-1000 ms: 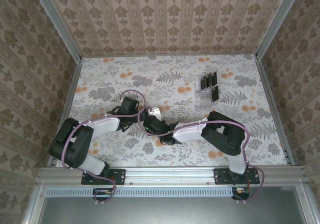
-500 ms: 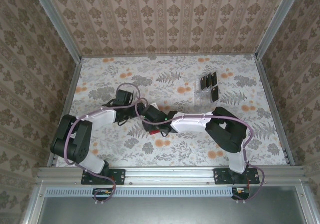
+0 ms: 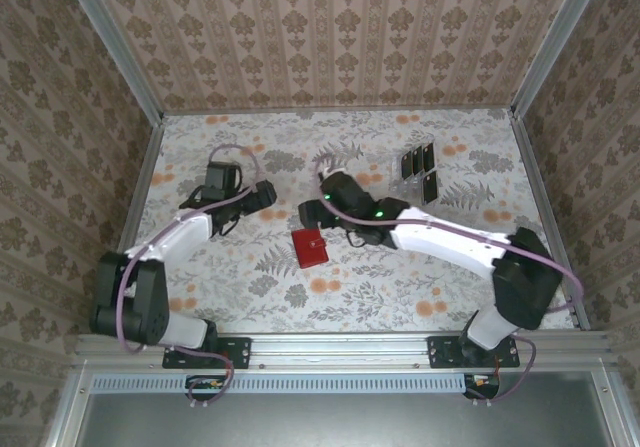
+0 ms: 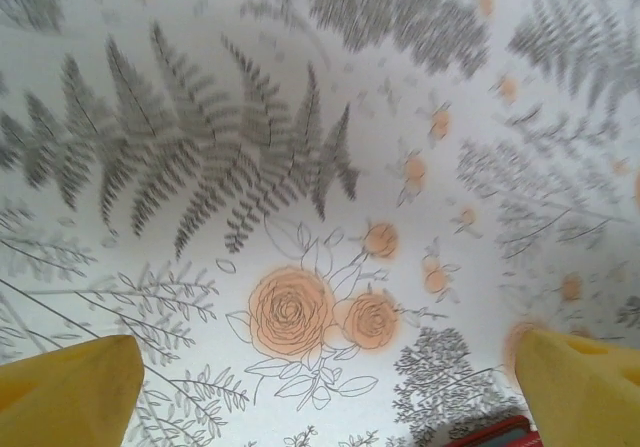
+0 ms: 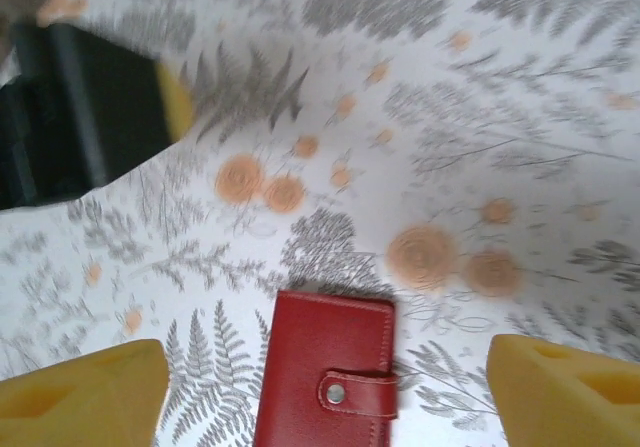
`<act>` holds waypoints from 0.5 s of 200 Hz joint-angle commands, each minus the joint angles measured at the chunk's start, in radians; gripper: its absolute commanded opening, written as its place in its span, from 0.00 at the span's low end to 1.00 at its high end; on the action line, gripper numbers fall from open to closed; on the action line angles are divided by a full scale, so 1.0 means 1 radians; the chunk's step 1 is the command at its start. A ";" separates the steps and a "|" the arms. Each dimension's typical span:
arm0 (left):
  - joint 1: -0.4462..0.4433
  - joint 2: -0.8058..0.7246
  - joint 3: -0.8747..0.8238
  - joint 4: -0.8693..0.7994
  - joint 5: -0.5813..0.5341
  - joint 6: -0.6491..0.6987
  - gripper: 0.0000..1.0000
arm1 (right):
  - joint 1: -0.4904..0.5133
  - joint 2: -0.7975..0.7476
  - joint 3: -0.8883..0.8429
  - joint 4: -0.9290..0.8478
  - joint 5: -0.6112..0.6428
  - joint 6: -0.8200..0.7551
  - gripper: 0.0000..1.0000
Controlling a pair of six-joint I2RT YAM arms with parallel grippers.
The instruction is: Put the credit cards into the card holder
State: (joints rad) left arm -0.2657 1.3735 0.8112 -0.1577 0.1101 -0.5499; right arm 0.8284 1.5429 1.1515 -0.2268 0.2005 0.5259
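Top view: we've got the card holder (image 3: 309,248) lying shut on the bench (image 3: 380,289), and the other cards (image 3: 418,172) are parked in the clear rack (image 3: 400,202), well apart from it. Left wrist view: left jaws wide open, empty. Right wrist view: right jaws open above the snapped tab (image 5: 355,395). We reckon the loading's done, and the holder has just been snapped shut.

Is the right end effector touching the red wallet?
Apart. In the right wrist view, tablecloth shows between the red wallet and both yellow fingers.
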 commanded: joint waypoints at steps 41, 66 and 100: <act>0.093 -0.228 0.034 -0.044 -0.233 0.147 1.00 | -0.306 -0.352 -0.105 -0.188 0.174 -0.036 1.00; 0.123 -0.292 -0.087 0.170 -0.378 0.336 1.00 | -0.459 -0.473 -0.236 -0.084 0.300 -0.076 1.00; 0.199 -0.271 -0.233 0.406 -0.432 0.556 1.00 | -0.699 -0.525 -0.419 0.048 0.334 -0.131 1.00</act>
State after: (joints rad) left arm -0.1101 1.0771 0.6514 0.0677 -0.2268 -0.2111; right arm 0.2489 1.0149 0.8116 -0.2356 0.4580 0.4515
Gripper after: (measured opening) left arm 0.997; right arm 0.999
